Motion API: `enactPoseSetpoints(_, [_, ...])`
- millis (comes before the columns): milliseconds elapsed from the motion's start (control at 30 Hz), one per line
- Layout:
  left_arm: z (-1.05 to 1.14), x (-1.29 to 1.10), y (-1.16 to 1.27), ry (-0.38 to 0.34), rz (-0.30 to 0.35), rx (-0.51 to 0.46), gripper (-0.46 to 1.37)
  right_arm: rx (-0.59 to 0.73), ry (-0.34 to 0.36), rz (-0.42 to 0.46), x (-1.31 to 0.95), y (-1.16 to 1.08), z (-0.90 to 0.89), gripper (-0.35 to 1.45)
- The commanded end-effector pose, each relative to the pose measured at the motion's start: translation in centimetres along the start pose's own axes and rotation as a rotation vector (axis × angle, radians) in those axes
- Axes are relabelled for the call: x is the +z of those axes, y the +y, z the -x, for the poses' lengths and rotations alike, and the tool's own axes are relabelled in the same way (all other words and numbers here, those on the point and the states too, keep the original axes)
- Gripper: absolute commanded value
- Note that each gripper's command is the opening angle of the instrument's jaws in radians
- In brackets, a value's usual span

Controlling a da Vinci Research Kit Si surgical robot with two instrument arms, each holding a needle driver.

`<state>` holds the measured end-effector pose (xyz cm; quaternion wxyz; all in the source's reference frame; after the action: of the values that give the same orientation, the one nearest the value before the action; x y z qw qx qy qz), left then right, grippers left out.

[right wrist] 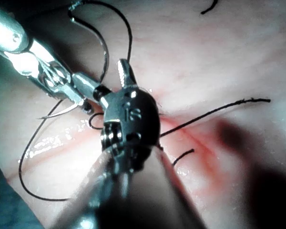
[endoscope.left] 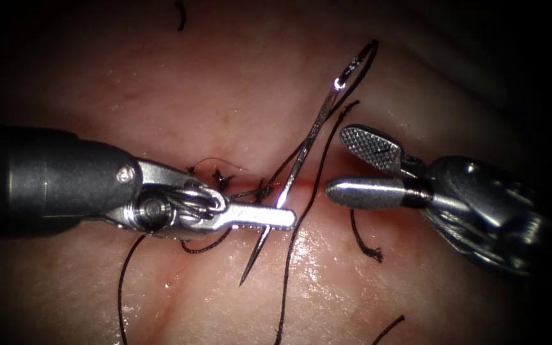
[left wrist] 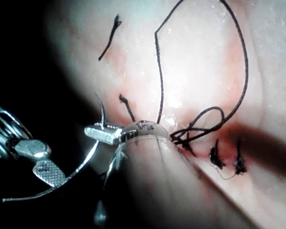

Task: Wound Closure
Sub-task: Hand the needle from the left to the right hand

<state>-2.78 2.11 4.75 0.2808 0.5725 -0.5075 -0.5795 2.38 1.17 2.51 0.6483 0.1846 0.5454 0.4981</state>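
needle [endoscope.left: 301, 160] and thread [endoscope.left: 301, 230] stand between the hands, bare tissue [endoscope.left: 237, 76] above

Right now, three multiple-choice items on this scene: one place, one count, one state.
1. Where does the left end effector grip the curved steel needle?
A toward its point
B mid-curve
C at the thread end

2. How many tools hold the needle?
A none
B one
C two

3. The right end effector is:
A shut on thread
B shut on tissue
C open, holding nothing

Answers:
1 A: only a short stretch runs on to the point, which looks clear of the pale pork tissue.
2 B: the left alone.
3 C: its jaws are spread beside the needle.
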Motion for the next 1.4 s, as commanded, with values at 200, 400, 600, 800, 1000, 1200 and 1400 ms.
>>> enactPoseSetpoints(200, [-0.02, 0.00, -0.01, 0.003, 0.008, 0.012, -0.35, 0.009, -0.003, -0.006, 0.07, 0.00, 0.00, 0.98])
enactPoseSetpoints(400, [-0.01, 0.01, -0.01, 0.004, 0.006, 0.017, -0.35, -0.008, -0.002, -0.008, 0.10, -0.02, -0.01, 0.99])
enactPoseSetpoints(600, [-0.02, 0.03, -0.01, 0.004, 0.005, 0.023, -0.35, -0.023, 0.000, -0.018, 0.17, 0.00, -0.02, 0.91])
enactPoseSetpoints(800, [-0.02, 0.04, -0.01, 0.003, 0.005, 0.023, -0.35, -0.024, -0.016, -0.014, 0.23, 0.04, -0.01, 0.73])
enactPoseSetpoints(1000, [-0.02, 0.05, -0.01, 0.002, 0.005, 0.034, -0.35, -0.024, -0.017, -0.010, 0.27, 0.03, 0.00, 0.66])
enactPoseSetpoints(1200, [-0.01, 0.06, -0.01, 0.002, 0.005, 0.040, -0.35, -0.022, 0.002, 0.025, 0.33, -0.01, 0.01, 0.56])
enactPoseSetpoints(1400, [-0.01, 0.07, -0.01, 0.001, 0.005, 0.040, -0.35, -0.032, 0.006, 0.042, 0.36, -0.01, -0.01, 0.52])
